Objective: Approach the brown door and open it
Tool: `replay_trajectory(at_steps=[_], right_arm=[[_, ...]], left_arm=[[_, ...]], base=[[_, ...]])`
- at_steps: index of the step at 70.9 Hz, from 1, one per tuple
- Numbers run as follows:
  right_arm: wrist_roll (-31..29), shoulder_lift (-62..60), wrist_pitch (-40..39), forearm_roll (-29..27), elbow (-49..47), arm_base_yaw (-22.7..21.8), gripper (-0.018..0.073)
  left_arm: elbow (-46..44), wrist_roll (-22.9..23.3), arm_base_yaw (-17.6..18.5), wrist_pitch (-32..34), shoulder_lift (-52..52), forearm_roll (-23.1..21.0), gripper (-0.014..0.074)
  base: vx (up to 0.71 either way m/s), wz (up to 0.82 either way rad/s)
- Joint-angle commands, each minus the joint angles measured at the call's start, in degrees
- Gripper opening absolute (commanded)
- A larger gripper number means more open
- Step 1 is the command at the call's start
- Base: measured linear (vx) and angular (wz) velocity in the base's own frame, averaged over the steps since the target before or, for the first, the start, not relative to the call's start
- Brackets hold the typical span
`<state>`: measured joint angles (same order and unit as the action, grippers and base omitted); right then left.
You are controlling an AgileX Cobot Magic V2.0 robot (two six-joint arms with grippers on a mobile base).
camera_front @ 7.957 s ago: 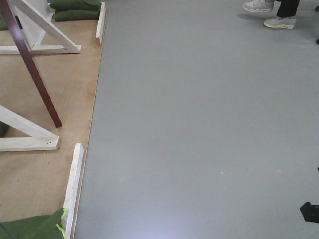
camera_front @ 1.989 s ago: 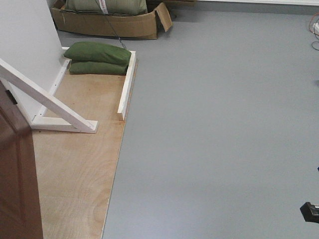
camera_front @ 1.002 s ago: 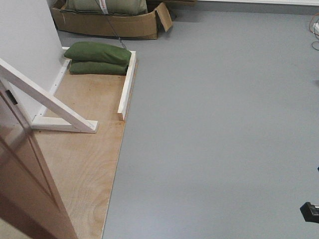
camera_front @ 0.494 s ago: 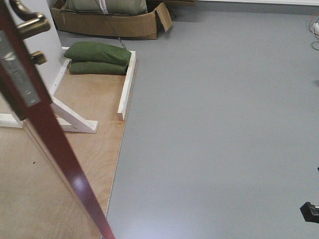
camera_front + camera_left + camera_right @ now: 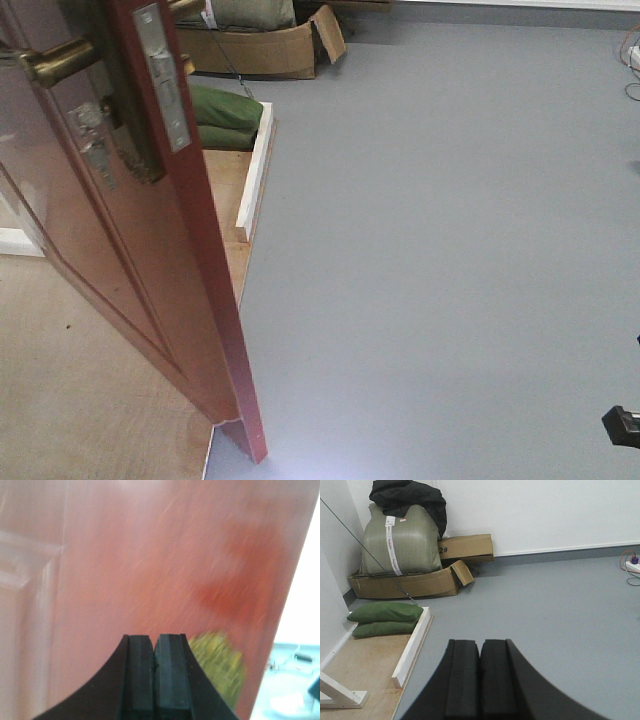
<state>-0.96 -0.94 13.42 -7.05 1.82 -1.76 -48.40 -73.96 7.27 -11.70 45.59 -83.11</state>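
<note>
The brown door (image 5: 130,270) stands ajar at the left of the front view, glossy reddish-brown, its edge with a silver latch plate (image 5: 163,75) turned toward me. Its brass lever handle (image 5: 60,60) and backplate with keys (image 5: 95,145) show at the top left. In the left wrist view the door face (image 5: 150,555) fills the frame, blurred, close in front of my left gripper (image 5: 155,647), which is shut and empty. A blurred yellow-green patch (image 5: 220,660) lies right of the fingers. My right gripper (image 5: 480,652) is shut and empty over grey floor.
A plywood platform (image 5: 70,400) with a white edge batten (image 5: 255,170) lies left. Green sandbags (image 5: 385,617), a cardboard box with a big sack (image 5: 405,555) and a white brace (image 5: 337,695) stand at the back left. Grey floor (image 5: 440,250) spreads right. A dark object (image 5: 622,425) sits at the lower right.
The door has swung out toward me, from a sliver at the left edge to covering the sandbags and brace. The camera view has held still over the last two seconds.
</note>
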Motion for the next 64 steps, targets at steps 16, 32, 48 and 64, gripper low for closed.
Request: replay_trajectory(at_steps=[16,32,48,64], right_arm=[[-0.5,-0.5,-4.6,0.2,0.1,0.0,0.0],[-0.5,-0.5,-4.6,0.2,0.1,0.0,0.0],[-0.5,-0.5,-4.6,0.2,0.1,0.0,0.0],[-0.5,-0.5,-4.6,0.2,0.1,0.0,0.0]], left_arm=[[-1.5,-0.1,0.5,0.1,-0.2,-0.9,0.0011],[-1.5,-0.1,0.5,0.1,-0.2,-0.9,0.0011],[-1.5,-0.1,0.5,0.1,-0.2,-0.9,0.0011],[-1.5,-0.1,0.5,0.1,-0.2,-0.9,0.0011]], base=[[0.0,0.0],[0.0,0.0],[0.0,0.0],[0.0,0.0]])
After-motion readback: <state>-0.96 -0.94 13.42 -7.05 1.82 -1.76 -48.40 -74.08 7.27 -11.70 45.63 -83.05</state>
